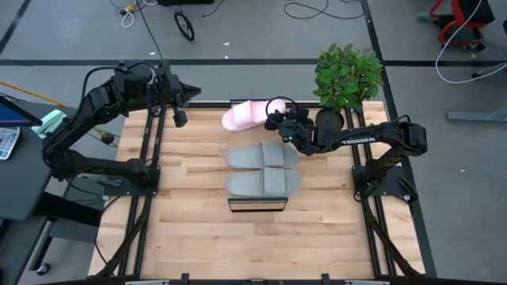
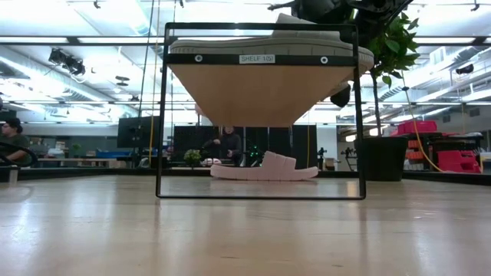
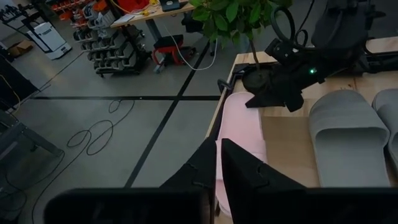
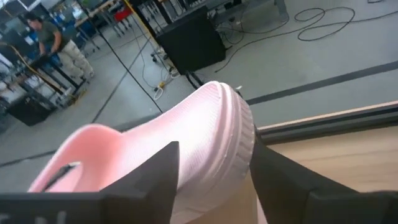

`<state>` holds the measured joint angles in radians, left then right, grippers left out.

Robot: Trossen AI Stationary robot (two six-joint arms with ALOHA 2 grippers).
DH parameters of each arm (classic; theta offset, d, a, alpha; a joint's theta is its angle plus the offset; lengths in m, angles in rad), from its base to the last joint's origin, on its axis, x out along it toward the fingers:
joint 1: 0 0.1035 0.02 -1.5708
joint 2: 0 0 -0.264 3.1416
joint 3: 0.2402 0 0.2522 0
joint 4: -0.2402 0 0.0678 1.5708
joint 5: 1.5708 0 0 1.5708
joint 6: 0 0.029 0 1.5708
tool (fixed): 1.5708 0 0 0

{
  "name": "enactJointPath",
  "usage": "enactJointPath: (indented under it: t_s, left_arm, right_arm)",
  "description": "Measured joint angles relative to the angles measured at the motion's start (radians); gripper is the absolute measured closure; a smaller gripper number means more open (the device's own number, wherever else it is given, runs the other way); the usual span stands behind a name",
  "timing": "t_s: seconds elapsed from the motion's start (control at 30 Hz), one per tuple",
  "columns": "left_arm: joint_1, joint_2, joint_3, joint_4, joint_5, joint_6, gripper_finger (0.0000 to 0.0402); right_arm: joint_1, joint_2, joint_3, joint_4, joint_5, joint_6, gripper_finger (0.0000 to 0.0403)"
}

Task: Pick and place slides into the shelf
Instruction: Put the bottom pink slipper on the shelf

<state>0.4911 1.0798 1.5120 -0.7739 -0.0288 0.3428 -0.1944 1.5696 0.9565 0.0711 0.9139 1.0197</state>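
The right gripper (image 1: 273,119) sits just above centre in the high view, its dark fingers (image 4: 155,180) spread either side of a light pink slide (image 4: 186,143), straddling the heel without clearly clamping it; the slide lies on the shelf at its far edge. Just below it, two grey slides (image 1: 263,169) rest side by side on the shelf (image 1: 257,204), mid-frame. The left gripper (image 1: 180,119) hangs nearly shut and empty at upper left. A potted plant (image 1: 347,75) stands at upper right; cables trail over the grey floor (image 1: 253,32); a person (image 4: 59,43) works at a bench beyond.
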Motion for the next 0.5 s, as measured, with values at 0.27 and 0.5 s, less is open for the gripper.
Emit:
enactJointPath:
  t_s: [0.27,0.5]
  left_arm:
    - [0.0,0.0,0.0,0.0,0.0,0.0,0.037]
    - [0.0,0.0,0.0,0.0,0.0,0.0,0.0378]
  right_arm:
    - [0.0,0.001,0.0,-0.029,-0.033,-0.011,0.0144]
    - [0.0,0.001,0.0,-0.049,-0.037,-0.037,0.0111]
